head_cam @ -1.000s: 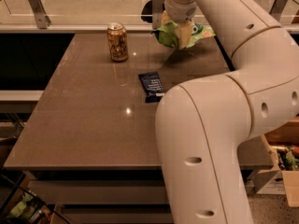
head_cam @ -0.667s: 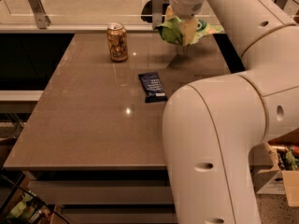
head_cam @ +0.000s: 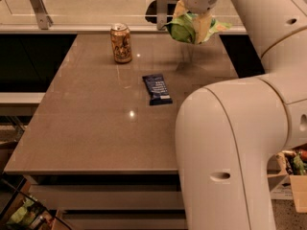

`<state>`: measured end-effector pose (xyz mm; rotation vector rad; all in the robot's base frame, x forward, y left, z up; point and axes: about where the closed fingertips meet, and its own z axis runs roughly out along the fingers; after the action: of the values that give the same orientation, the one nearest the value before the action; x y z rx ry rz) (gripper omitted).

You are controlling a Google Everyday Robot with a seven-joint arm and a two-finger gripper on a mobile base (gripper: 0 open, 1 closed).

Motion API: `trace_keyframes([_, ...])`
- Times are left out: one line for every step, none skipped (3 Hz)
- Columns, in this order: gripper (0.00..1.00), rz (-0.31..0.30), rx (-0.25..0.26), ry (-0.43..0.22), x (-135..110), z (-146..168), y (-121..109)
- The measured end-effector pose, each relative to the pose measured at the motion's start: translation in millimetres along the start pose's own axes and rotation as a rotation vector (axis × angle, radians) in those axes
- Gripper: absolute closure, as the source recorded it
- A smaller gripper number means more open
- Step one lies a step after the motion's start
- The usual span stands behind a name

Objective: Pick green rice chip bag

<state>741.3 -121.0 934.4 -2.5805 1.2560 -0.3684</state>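
Note:
The green rice chip bag point(head_cam: 188, 28) is a crumpled light-green pouch hanging in the air above the far right part of the brown table point(head_cam: 96, 123). My gripper point(head_cam: 195, 13) is right above it and shut on its top, holding it clear of the table surface. The bag's shadow falls on the table just below it. The white arm comes in from the right and fills the right side of the view.
A gold drink can point(head_cam: 121, 43) stands at the table's far left-centre. A small dark-blue wrapped bar point(head_cam: 157, 89) lies near the table's middle. A glass rail with metal posts point(head_cam: 162, 6) runs behind the table. Boxes point(head_cam: 292, 176) sit on the floor at right.
The gripper has lifted the green bag higher above the table and a little away from the surface. The can and the bar have not moved.

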Motion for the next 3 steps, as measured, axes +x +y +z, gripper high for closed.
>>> trace_keyframes([1.00,-0.050,-0.006,-0.003,-6,-17,3])
trace_keyframes([1.00,-0.083,-0.006,0.016,-12,-34,0])
trace_keyframes([1.00,-0.104,0.029,0.069,-11,-39,-18])
